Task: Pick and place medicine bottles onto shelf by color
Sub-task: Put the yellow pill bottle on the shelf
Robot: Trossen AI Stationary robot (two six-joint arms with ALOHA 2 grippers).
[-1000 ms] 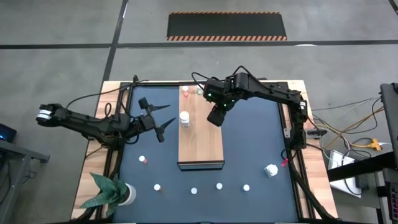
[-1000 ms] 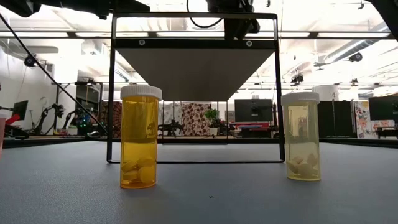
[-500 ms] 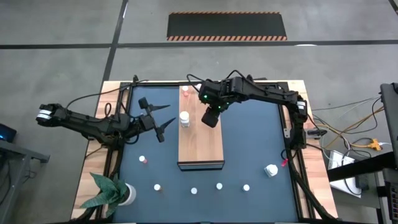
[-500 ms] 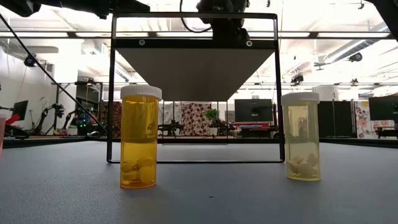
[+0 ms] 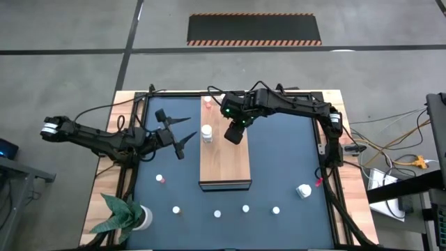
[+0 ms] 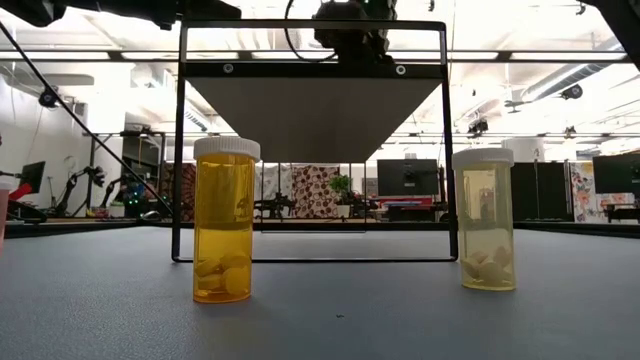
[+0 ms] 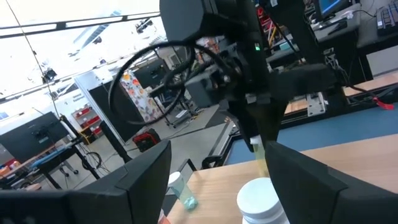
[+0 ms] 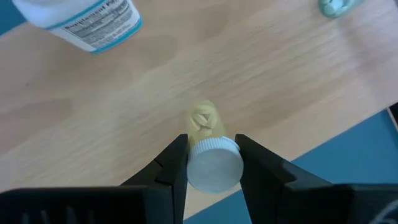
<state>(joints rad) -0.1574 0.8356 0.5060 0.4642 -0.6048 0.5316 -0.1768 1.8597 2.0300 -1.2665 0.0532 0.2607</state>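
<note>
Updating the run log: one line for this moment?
right pincer: shut on white-capped pale yellow pill bottle | over light-brown wooden shelf | left pincer: open, waiting

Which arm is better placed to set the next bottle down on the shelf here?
The right. Its gripper is shut on a pale yellow bottle directly over the shelf, beside a white bottle standing there. The left gripper hangs open and empty off the shelf's left side.
</note>
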